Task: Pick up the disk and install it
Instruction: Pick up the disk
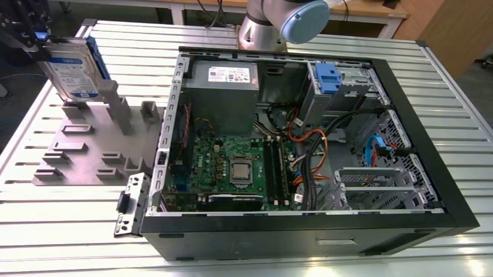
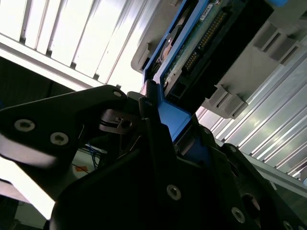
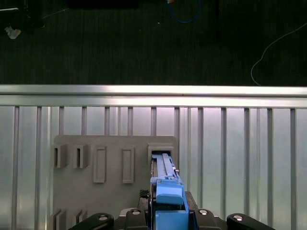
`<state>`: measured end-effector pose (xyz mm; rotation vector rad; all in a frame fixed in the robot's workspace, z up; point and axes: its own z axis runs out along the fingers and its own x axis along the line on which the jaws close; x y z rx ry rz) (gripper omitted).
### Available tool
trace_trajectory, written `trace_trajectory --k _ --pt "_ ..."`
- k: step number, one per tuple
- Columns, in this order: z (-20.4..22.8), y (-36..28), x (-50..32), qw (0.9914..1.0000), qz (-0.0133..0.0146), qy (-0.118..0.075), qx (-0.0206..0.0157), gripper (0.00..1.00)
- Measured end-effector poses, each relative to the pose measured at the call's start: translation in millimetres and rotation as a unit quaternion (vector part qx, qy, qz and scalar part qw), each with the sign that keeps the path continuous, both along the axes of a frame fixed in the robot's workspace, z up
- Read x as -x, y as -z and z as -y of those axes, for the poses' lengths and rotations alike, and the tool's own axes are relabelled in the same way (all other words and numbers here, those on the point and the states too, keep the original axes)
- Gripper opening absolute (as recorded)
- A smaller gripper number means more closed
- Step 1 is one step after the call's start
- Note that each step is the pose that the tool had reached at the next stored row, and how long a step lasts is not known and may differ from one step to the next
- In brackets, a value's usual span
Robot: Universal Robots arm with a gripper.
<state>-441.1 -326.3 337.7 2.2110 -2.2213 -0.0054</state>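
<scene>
Disk [image 1: 71, 72]: silver drive with a white-and-blue label and blue side rails, held upright at the exterior view's far left, directly above a slot of the grey holder plate [image 1: 85, 150]. Contact with the slot cannot be told. Pincer [image 1: 43, 46]: clamped on the disk's upper end. Open computer case [image 1: 431, 190]: on the slatted counter [image 1: 62, 231], just beside the plate, towards the exterior view's right.

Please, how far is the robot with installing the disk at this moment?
Done: the gripper is closed on the blue-railed top end of the disk. In hand: the disk stands upright over the grey holder plate, its lower end at a slot there; whether it is fully out, I cannot tell. Left: the disk is not yet inside the open computer case.
</scene>
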Motion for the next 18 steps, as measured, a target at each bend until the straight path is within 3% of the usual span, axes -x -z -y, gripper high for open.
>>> trace_trajectory --k 12,14,18 --pt "0.0 -2.4 0.0 1.0 0.0 0.0 0.0 0.36" --pt "0.0 -12.2 0.0 1.0 0.0 0.0 0.0018 0.36" --pt "0.0 -13.0 0.0 1.0 0.0 0.0 0.002 0.36"
